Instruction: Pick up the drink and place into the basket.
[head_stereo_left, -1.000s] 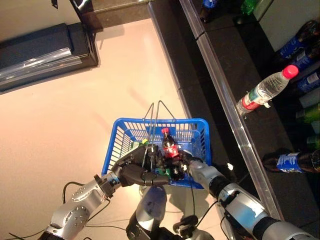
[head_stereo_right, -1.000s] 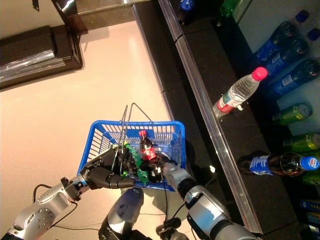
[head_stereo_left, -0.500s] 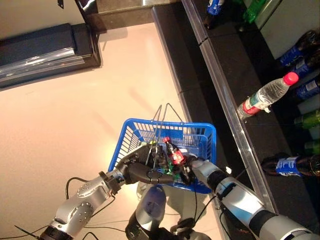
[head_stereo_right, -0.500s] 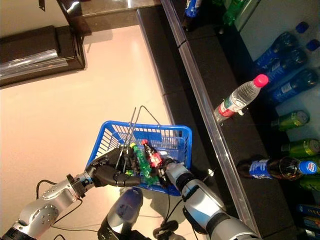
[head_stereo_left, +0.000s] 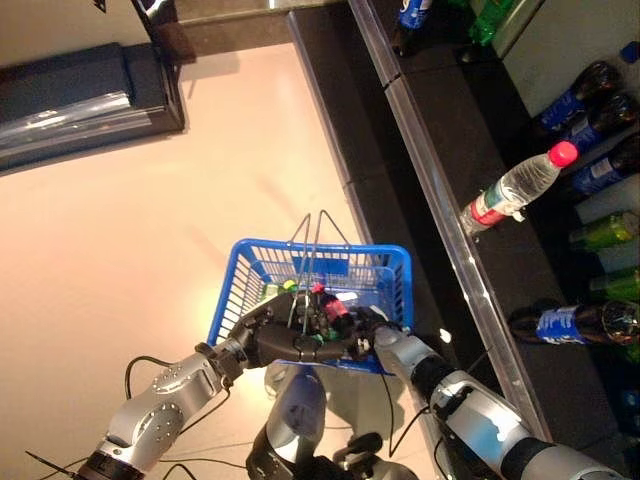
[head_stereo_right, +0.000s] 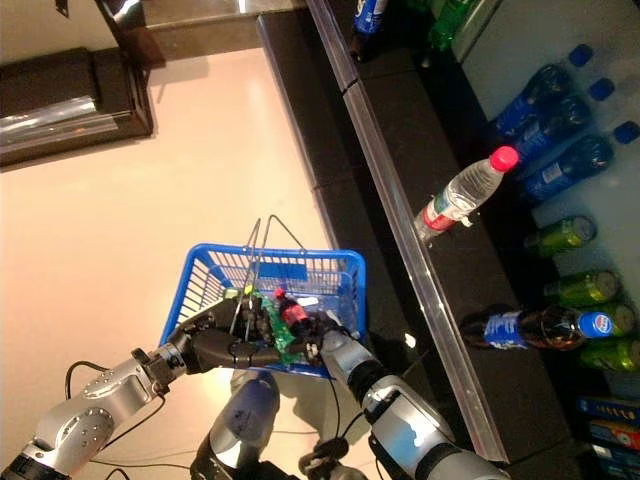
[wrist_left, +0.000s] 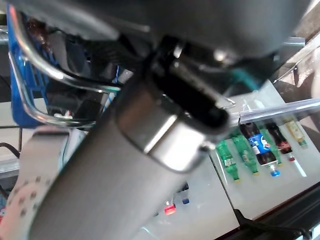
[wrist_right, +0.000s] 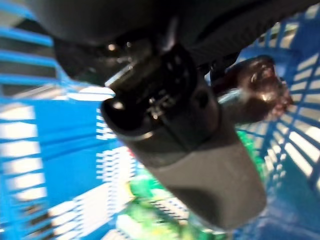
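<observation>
Tipped further over since half a second ago, the cola bottle (head_stereo_left: 333, 306) now leans low inside the blue basket (head_stereo_left: 391, 262) at the lower centre of the head views, its red cap pointing up and left toward the wire handles (head_stereo_left: 312, 250). One second ago it stood nearly upright above the rim. The right hand (head_stereo_left: 372, 325), coming in from the lower right, sits just beside and below the bottle's dark base at the basket's near right corner; whether its fingers are clamped on the bottle or already apart cannot be told, since they are hidden behind the rim and the wrist view shows only the bottle's end (wrist_right: 255, 95) past the thumb. The left hand (head_stereo_left: 270, 338) reaches from the lower left with its fingers curled round the basket's wire handles. A green bottle (head_stereo_right: 270, 322) lies in the basket beside the cola. On the dark shelf (head_stereo_left: 520, 260) at right stand a clear water bottle (head_stereo_left: 512, 188) with a pink cap, and another cola bottle (head_stereo_left: 570, 322).
</observation>
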